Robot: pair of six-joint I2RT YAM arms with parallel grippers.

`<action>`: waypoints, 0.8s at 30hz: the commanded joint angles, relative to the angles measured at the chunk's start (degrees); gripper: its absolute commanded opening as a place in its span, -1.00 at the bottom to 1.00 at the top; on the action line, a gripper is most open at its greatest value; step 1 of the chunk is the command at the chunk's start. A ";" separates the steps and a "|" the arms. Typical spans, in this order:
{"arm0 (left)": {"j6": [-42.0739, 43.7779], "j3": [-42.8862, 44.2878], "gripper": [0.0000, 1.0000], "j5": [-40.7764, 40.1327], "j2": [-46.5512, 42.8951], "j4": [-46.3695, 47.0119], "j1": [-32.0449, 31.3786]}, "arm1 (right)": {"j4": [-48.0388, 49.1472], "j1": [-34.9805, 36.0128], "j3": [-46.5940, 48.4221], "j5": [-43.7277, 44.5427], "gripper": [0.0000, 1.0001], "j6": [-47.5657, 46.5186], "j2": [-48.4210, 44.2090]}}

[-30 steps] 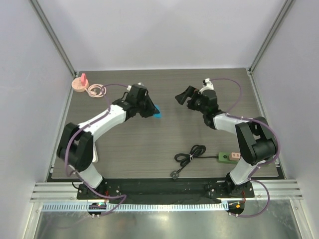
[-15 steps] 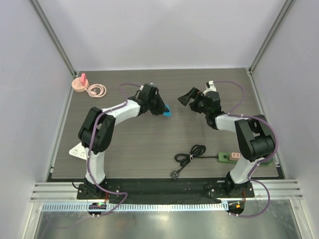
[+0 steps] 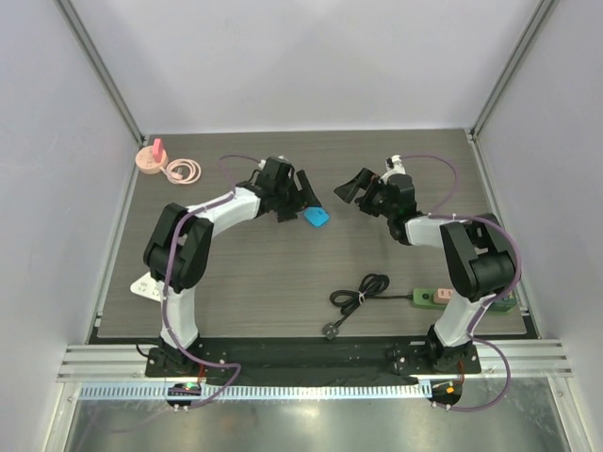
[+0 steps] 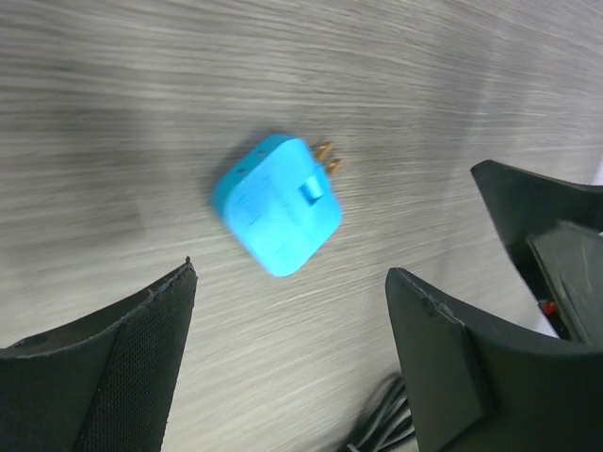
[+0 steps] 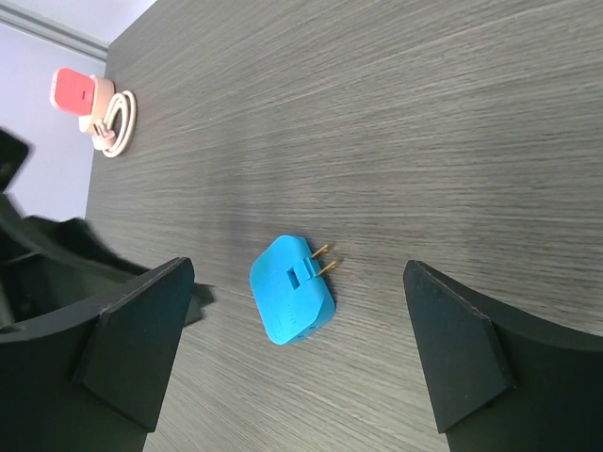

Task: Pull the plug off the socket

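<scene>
Square bright-blue plastic plug with brass prongs lies loose on the grey wood-grain counter just before the released left claw, right claw also spread empty; well apart, the long dark green power strip carries a pink block, possibly a further plug to pull.

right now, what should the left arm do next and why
Probably lift the left gripper straight up and away. Its jaws stand open, and the blue plug lies loose on the table with its prongs bare, so nothing is left to hold there.
</scene>
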 commanded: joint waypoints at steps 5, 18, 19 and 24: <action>6.08 -6.55 0.62 -12.10 -17.50 -8.92 0.42 | 1.84 0.13 2.13 -0.40 0.99 -0.21 0.78; 9.69 -14.82 0.55 -21.79 -38.69 -27.21 18.92 | 0.35 2.15 3.36 0.48 0.99 -1.09 1.40; 9.34 -15.08 0.53 -20.56 -39.40 -26.68 20.88 | 0.34 2.16 3.36 0.57 0.99 -1.09 1.23; 7.93 -12.91 0.41 -21.59 -38.10 -21.76 27.31 | 0.17 2.16 3.36 0.74 0.99 -1.26 1.14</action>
